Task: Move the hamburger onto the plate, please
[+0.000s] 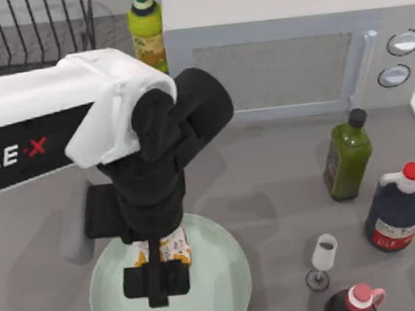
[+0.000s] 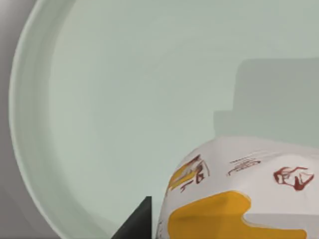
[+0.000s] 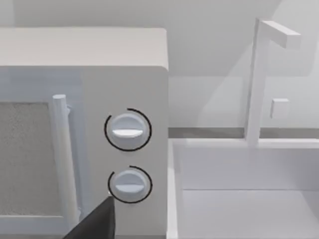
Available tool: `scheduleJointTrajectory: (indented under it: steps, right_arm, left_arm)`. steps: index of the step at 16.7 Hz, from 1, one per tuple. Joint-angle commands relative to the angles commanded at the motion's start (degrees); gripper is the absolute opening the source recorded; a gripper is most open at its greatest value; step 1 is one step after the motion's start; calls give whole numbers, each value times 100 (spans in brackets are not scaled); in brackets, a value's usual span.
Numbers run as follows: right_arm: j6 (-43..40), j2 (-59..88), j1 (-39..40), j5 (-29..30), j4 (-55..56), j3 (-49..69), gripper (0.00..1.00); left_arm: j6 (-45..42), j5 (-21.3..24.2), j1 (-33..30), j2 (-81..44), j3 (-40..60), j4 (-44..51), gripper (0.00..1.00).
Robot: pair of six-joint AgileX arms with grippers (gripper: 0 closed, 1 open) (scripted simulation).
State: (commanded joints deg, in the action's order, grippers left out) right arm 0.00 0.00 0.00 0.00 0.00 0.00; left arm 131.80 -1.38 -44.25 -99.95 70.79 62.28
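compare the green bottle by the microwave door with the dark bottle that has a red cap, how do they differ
The green bottle has olive-green glass and a black cap; the dark bottle is near-black with a red cap and a red and white label. The green bottle is slimmer and stands nearer the microwave; the dark bottle is squatter, has a white handle at its neck, and stands nearer the table's right edge. Both stand upright.
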Motion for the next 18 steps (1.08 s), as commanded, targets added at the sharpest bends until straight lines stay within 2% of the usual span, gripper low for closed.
scheduleJointTrajectory:
  steps: [4,9,14,18]
  right_arm:
    - [0,0,0,0,0,0,100]
    - [0,0,0,0,0,0,100]
    - [0,0,0,0,0,0,100]
    - [0,0,0,0,0,0,100]
  left_arm:
    - [-35,-1,7,-62,-67,-94,0]
    - [-22,1,19,-297,-617,-931,0]
    - [-25,0,20,-325,-690,-1016,0]
    - [-25,0,20,-325,-690,-1016,30]
